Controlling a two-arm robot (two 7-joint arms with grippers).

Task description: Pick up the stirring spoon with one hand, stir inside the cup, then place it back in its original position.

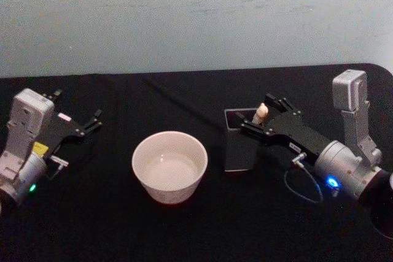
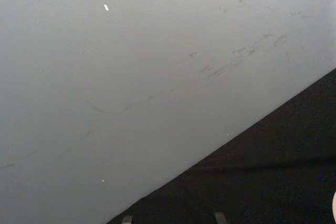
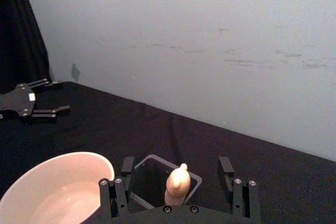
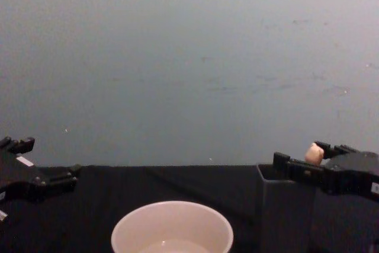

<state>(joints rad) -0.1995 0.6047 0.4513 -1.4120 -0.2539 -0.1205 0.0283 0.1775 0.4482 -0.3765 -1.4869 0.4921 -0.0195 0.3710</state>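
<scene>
1. Now the right gripper hangs over the dark square holder. Its jaws are spread wide on either side of the pale knobby handle tip of the stirring spoon, apparently without touching it.
2. The spoon stands in the holder, handle up, with its bowl hidden inside. The holder sits just beside the cream cup on the black surface.
3. The left gripper is parked well apart, on the cup's far side, jaws likewise spread and holding nothing.
4. The step in hand looks like the pick-up, at its very start; no stirring appears done.
5. Next, the jaws need to close squarely on the slim handle. They should then lift straight up so the bowl clears the holder's thin walls without tipping it.
</scene>
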